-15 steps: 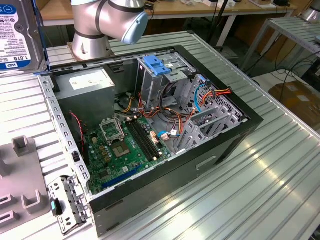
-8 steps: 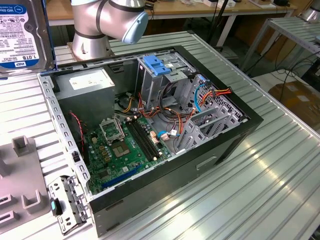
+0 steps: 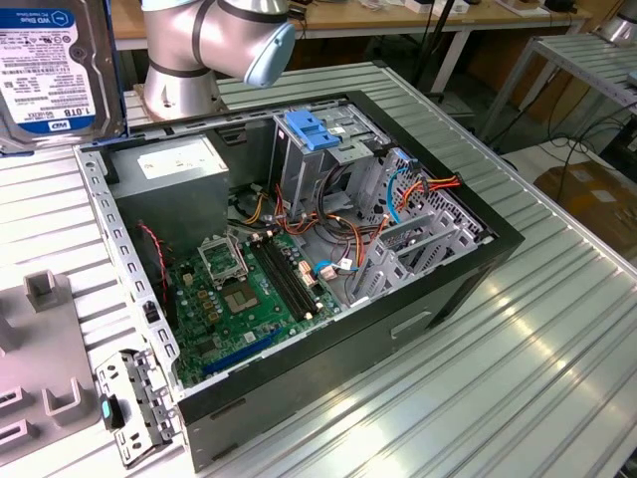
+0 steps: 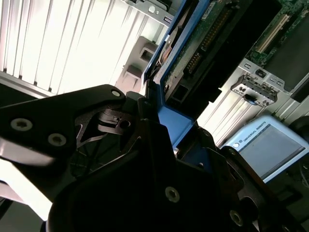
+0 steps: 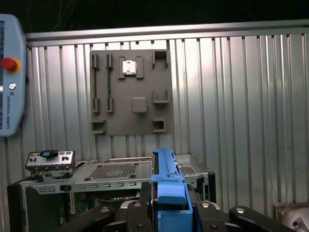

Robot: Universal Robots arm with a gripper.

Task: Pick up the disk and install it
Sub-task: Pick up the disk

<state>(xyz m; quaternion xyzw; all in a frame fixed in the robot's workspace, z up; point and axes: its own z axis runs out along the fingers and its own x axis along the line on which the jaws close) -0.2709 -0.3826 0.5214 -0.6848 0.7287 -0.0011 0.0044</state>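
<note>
Ribbed aluminium sheeting formed the bench [image 3: 518,378], its long grooves catching the light, in a workshop with other tables behind it. One disk [image 3: 50,70] hung clear of that surface at the exterior view's left, close to the camera, its white-labelled metal face turned toward the lens and a blue plastic rail along one edge. In the second wrist view the disk [image 4: 212,38] showed its dark circuit-board underside. In the first wrist view the disk [image 5: 166,179] appeared edge-on as a narrow blue strip. The gripper [image 4: 159,121], matt black with bolted plates, was clamped tight on the disk's blue end, one finger on either side in the first wrist view [image 5: 170,208].

Next to it on the bench lay one open black computer case [image 3: 418,319]. Inside it were:
- one green motherboard [image 3: 239,299]
- one grey power supply [image 3: 174,159]
- one light-blue ridged latch plate [image 3: 311,131]
- a tangle of orange, red and blue cables [image 3: 398,194]

One silver robot arm [image 3: 209,40] stood behind the case. One flat grey fixture plate [image 5: 130,92] with raised rectangular holders lay on the bench beside the case. One pale-blue teach pendant [image 5: 9,72] with a red button lay near it.
</note>
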